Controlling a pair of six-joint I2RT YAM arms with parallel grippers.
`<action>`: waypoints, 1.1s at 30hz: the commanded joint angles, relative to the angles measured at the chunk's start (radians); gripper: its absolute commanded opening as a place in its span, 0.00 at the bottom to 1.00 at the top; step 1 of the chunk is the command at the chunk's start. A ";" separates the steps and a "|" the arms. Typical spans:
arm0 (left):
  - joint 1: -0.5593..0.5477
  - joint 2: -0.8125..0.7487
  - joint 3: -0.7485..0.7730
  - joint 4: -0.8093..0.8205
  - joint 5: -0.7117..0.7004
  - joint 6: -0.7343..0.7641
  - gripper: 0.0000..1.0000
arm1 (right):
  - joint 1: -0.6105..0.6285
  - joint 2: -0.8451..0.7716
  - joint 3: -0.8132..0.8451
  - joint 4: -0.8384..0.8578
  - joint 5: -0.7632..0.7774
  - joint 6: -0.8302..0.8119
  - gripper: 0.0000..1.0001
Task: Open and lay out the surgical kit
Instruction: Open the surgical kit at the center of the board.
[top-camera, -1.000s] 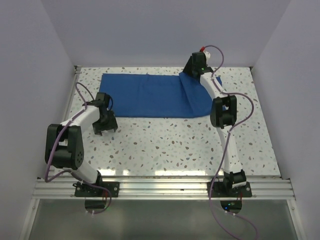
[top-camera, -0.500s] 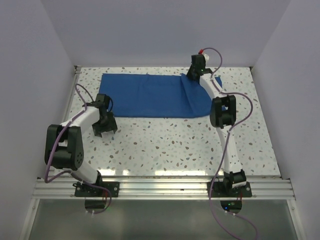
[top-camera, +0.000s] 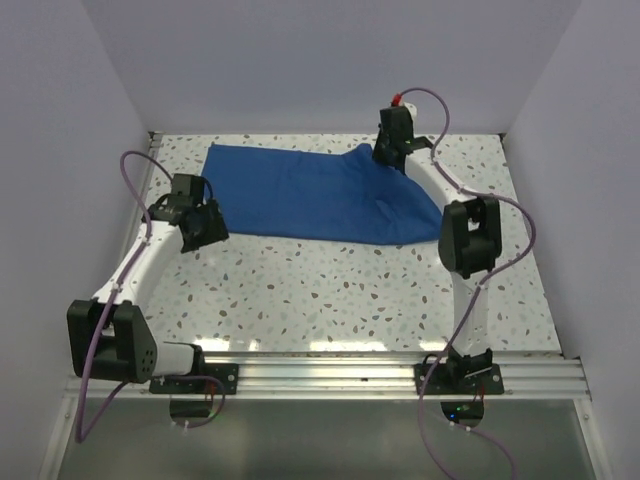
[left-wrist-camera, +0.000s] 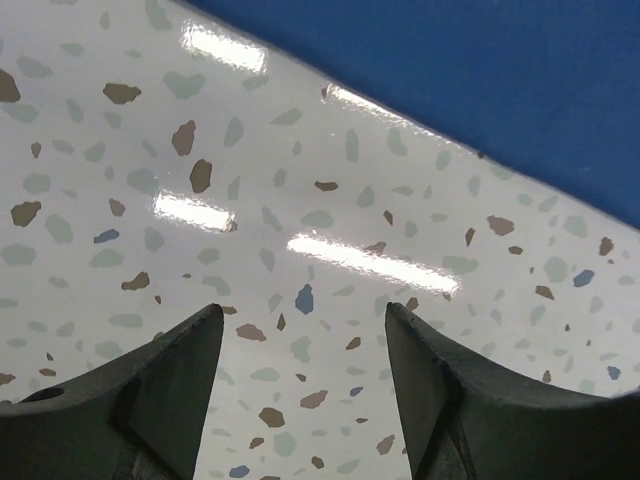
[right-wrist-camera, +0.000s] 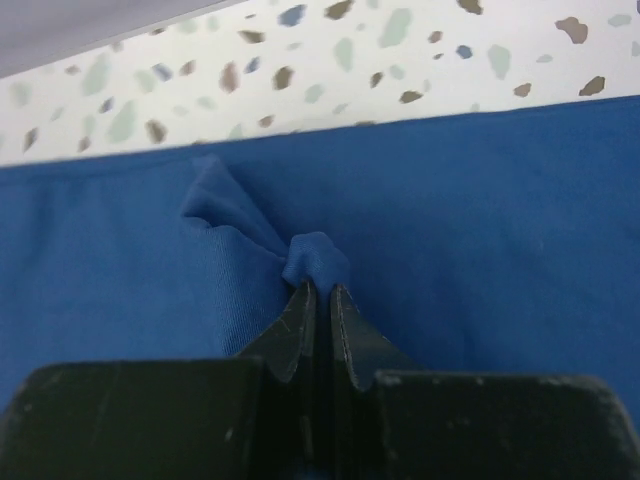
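right gripper (right-wrist-camera: 318, 288) is pinching a small bunch of the cloth (top-camera: 300, 195) near its far right edge, jaws closed tight on the fold. cloth is lying spread across the far half of the table (top-camera: 330, 290), right end rumpled, nothing else of the kit showing. left gripper (left-wrist-camera: 305, 318) is hanging over bare table just beside the cloth's near left edge, jaws standing wide apart, gripping nothing.

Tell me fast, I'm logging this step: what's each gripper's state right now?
Left gripper: open, empty, above the table.
Right gripper: closed, pinching a fold of the blue cloth.
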 joint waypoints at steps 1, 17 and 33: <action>-0.002 -0.049 0.040 0.006 0.047 0.022 0.70 | 0.097 -0.277 -0.135 0.024 0.012 -0.073 0.00; -0.023 -0.523 -0.118 -0.143 -0.006 -0.297 0.69 | 0.575 -1.666 -1.184 -0.723 -0.003 0.531 0.00; -0.025 -0.681 -0.225 -0.274 -0.005 -0.349 0.70 | 0.574 -1.668 -0.942 -0.961 0.201 0.565 0.98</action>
